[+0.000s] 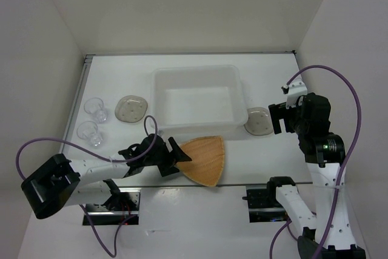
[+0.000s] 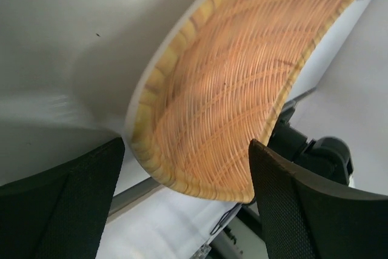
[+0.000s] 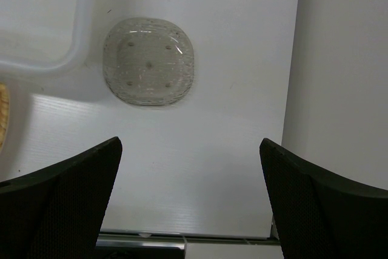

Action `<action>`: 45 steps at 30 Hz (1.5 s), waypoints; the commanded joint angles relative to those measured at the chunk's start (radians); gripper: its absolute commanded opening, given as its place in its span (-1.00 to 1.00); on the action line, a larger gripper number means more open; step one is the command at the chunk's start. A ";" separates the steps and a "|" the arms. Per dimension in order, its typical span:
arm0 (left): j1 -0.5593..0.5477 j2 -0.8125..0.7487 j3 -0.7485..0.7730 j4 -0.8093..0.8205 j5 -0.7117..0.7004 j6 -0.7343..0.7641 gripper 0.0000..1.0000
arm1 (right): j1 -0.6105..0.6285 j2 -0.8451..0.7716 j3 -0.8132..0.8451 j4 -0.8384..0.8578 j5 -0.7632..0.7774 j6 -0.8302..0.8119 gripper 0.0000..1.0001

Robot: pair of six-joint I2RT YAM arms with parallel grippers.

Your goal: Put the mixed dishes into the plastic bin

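The tan woven plate [image 1: 207,159] lies in front of the white plastic bin [image 1: 159,98]. My left gripper [image 1: 179,157] is open, its fingers on either side of the plate's left corner. In the left wrist view the plate [image 2: 236,83] fills the space ahead of the open gripper [image 2: 185,204]. One grey saucer [image 1: 131,108] lies left of the bin, the other [image 1: 257,121] at its right front corner. My right gripper [image 1: 275,119] is open and empty just right of that saucer, which shows in the right wrist view [image 3: 148,60] ahead of the gripper [image 3: 191,198]. Two clear cups [image 1: 95,108] [image 1: 90,131] stand at the far left.
White walls enclose the table on the left, back and right. The bin's corner [image 3: 42,22] shows in the right wrist view, left of the saucer. The right wall [image 3: 339,89] stands close beside my right gripper. The table's front edge runs just below the plate.
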 commanded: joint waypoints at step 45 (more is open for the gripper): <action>0.164 -0.033 0.984 -0.653 0.261 0.517 -1.00 | 0.006 -0.066 -0.013 0.048 0.018 0.011 0.98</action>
